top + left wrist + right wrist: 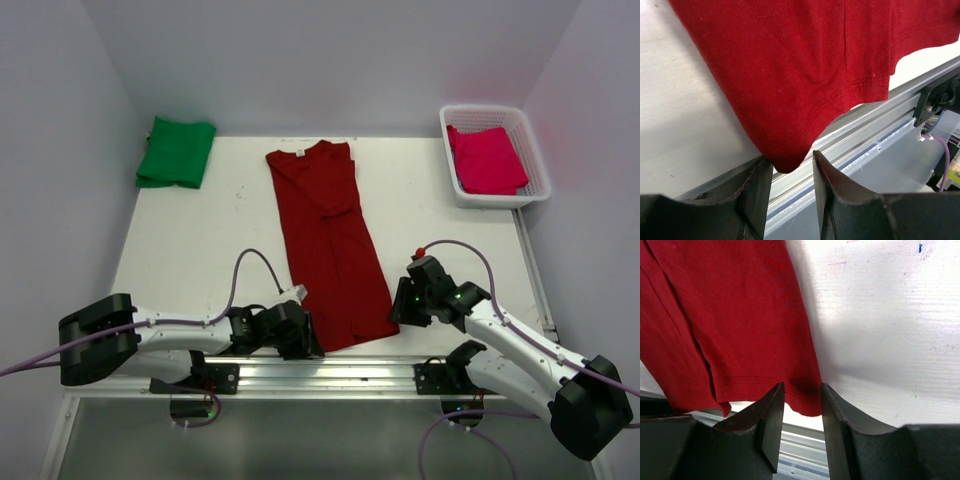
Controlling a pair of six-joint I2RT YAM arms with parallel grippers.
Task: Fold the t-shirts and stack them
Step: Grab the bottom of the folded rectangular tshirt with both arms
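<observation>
A dark red t-shirt (328, 235), folded lengthwise into a long strip, lies down the middle of the table with its collar far and hem near. My left gripper (308, 342) is open at the hem's near left corner; that corner (787, 162) sits between the fingers (760, 185). My right gripper (397, 305) is open at the hem's near right corner (807, 402), which lies between its fingers (771, 410). A folded green t-shirt (177, 151) lies at the far left. A folded pink t-shirt (486, 158) lies in the white basket (535, 160).
The aluminium rail (330, 372) runs along the table's near edge, just past the hem; it also shows in the left wrist view (875, 135). The white table (200, 250) is bounded by walls on the left, the back and the right.
</observation>
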